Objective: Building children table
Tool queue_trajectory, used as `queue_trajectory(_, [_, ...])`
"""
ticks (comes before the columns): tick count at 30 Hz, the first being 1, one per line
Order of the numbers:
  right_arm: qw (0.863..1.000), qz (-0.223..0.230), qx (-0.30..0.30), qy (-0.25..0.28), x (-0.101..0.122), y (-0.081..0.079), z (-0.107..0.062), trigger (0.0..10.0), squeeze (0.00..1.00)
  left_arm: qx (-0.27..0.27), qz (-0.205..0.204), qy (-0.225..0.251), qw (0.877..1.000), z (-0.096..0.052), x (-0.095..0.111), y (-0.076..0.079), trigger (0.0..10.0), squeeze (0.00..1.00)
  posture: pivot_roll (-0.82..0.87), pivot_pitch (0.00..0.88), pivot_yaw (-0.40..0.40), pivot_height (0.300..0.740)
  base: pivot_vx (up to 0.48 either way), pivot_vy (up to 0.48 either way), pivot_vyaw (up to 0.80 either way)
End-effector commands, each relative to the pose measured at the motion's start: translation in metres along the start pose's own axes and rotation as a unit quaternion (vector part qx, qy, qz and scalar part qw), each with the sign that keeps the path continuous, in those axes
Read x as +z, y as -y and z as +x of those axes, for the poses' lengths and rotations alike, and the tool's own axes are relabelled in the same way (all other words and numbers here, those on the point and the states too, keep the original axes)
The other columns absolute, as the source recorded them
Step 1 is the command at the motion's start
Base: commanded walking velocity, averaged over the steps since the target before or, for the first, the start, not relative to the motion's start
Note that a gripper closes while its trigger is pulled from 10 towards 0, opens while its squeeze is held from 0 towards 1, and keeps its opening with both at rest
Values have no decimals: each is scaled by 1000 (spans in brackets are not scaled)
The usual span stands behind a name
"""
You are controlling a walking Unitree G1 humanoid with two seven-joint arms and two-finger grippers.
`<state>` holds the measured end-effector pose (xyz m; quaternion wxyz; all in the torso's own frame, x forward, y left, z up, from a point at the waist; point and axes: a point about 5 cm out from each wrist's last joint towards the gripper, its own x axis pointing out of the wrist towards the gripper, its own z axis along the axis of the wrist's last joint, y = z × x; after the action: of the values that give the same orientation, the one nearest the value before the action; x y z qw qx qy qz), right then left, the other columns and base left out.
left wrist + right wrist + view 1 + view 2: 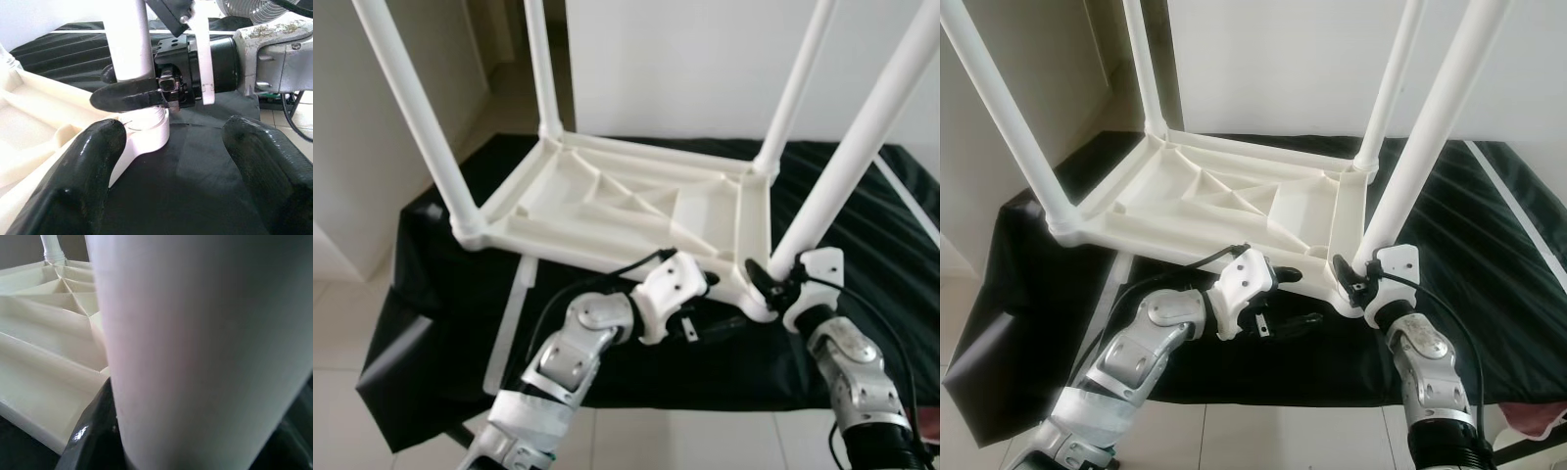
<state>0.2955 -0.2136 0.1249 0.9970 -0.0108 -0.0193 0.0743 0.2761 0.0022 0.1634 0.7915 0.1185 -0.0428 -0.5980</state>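
Four white legs are seen in the eye views standing up from the upturned tabletop [626, 201] on the black-draped bench [421, 294], the right pincer [770, 278] clamped on the front-right leg [842, 166] at the bench's front edge. In the left wrist view the left pincer [171, 161] is held apart just short of that leg's socket [146, 134]; in the right wrist view the gripped leg is pressed close. If pushed askew, the leg could be jammed or levered out; no writing can be read.

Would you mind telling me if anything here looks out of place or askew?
A loose white strip lies on the black cloth, apart from the upturned table. Otherwise nothing stands out: four legs fitted, the right pincer clamping the near-right leg.
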Motion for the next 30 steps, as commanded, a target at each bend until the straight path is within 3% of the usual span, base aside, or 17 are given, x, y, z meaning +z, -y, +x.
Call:
queue_trajectory(1, [999,21,-23,-19,-7,-1,-2,10000,0,9,8,-1,1000,3,2,-2,10000,0,2,0,-2,740,0,0,0])
queue_trajectory(2, [999,21,-23,-19,-7,-1,-2,10000,0,9,8,-1,1000,3,2,-2,10000,0,2,0,-2,740,0,0,0])
queue_trajectory(5, [993,57,-104,-20,-3,-10,-1,10000,0,6,7,0,1000,4,0,0,10000,0,-2,0,-5,740,0,0,0])
queue_trajectory(8, [989,64,-128,-24,-3,-12,-1,10000,0,5,7,-1,1000,3,0,0,10000,0,-2,0,-5,740,0,0,0])
queue_trajectory(10, [978,58,-197,-43,-6,-15,-3,10000,0,7,5,-1,1000,3,-1,1,10000,0,7,0,-23,740,0,0,0])
queue_trajectory(12, [978,58,-197,-43,-6,-15,-3,10000,0,7,5,-1,1000,3,-1,1,10000,0,7,0,-23,740,0,0,0])
queue_trajectory(13, [971,52,-226,-54,-8,-16,-5,10000,0,9,3,-1,1000,3,-1,0,10000,0,11,0,-29,740,0,0,0])
queue_trajectory(15, [941,52,-328,-69,-14,-19,-13,10000,0,13,1,0,1000,2,-2,2,10000,0,24,0,-42,740,0,0,0])
queue_trajectory(16, [941,52,-328,-69,-14,-19,-13,10000,0,13,1,0,1000,2,-2,2,10000,0,24,0,-42,740,0,0,0])
queue_trajectory(18, [921,62,-378,-71,-15,-23,-18,10000,0,15,-1,0,1000,2,-2,3,10000,0,34,0,-49,740,0,0,0])
queue_trajectory(30, [932,56,-351,-76,-10,-30,-11,10000,0,18,-4,-3,1000,1,-5,4,10000,0,36,0,-56,740,0,0,0])
